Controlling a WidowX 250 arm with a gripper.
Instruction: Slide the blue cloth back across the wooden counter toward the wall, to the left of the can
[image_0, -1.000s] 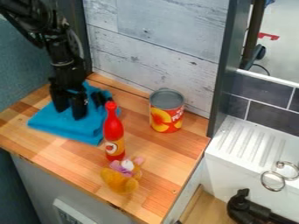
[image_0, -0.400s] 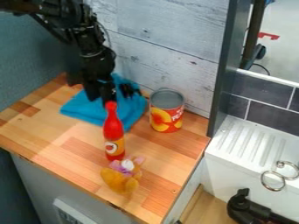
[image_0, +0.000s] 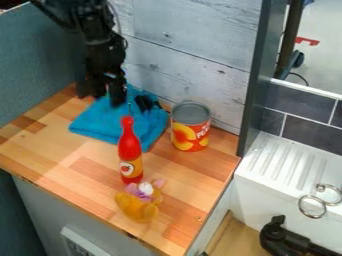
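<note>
The black gripper (image_0: 107, 94) hangs at the upper left, over the back left part of a folded blue cloth (image_0: 103, 127). Its fingers are apart, with nothing seen held between them. A small black object (image_0: 145, 103) lies on the cloth's back right part, right of the gripper. In front of the cloth stands a red bottle (image_0: 130, 152) with a fruit label. A yellow and pink plush toy (image_0: 138, 204) lies at the bottle's base, toward the front edge. Right of the cloth is an upright can (image_0: 190, 128) with peaches on its label.
The wooden counter (image_0: 60, 159) is bounded by a whitewashed plank wall (image_0: 184, 37) behind and a dark post (image_0: 257, 85) at the right. Beyond it are a white ribbed sink surface (image_0: 287, 162), metal rings (image_0: 312, 207) and a black pipe-like part (image_0: 284, 239).
The blue cloth and the black object on it have shifted right and slightly back. The gripper moved right along with them, then lifted a little. Bottle, toy and can have stayed put.
</note>
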